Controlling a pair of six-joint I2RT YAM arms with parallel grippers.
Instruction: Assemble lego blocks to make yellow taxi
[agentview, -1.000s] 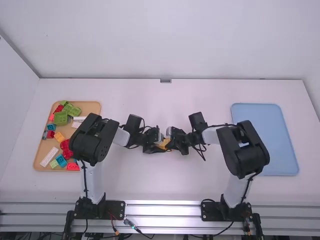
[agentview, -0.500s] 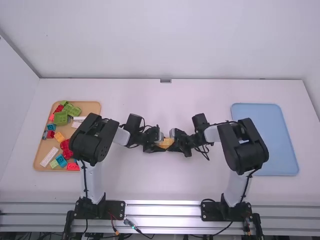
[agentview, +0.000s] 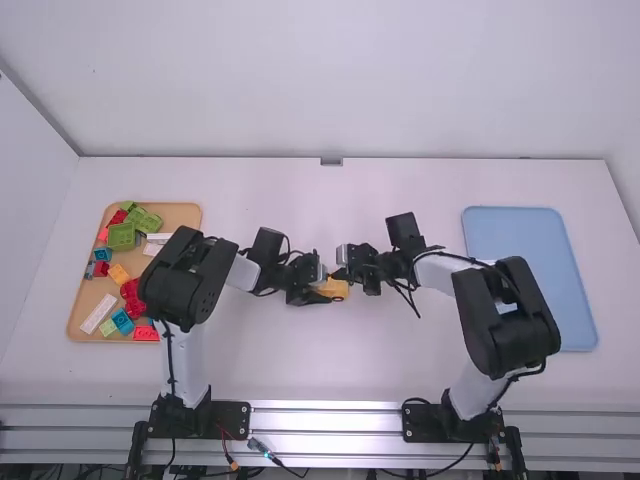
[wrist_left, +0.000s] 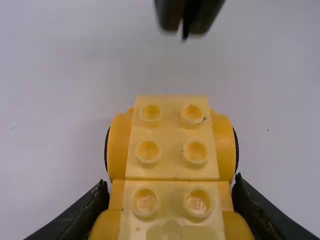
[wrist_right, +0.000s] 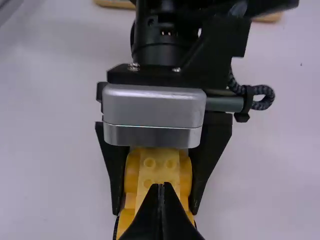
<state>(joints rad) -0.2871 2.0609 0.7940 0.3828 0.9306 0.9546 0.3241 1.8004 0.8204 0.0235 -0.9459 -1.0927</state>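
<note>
Yel. blk (wrist_left: 171, 197), stud (wrist_left: 198, 202) w/ prob. print.

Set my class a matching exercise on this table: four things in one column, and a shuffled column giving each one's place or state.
Things
1. Flat, light-blue tray
2. Tan tray with a raised rim
3. Black two-finger left gripper
4. Black two-finger right gripper

Places and states
A. Holds loose bricks in several colours
B. Fingertips together, gripping nothing
C. Lies on the right arm's side of the table
D. Clamped around the studded yellow block model

Right pairs: 1-C, 2-A, 3-D, 4-B
</note>
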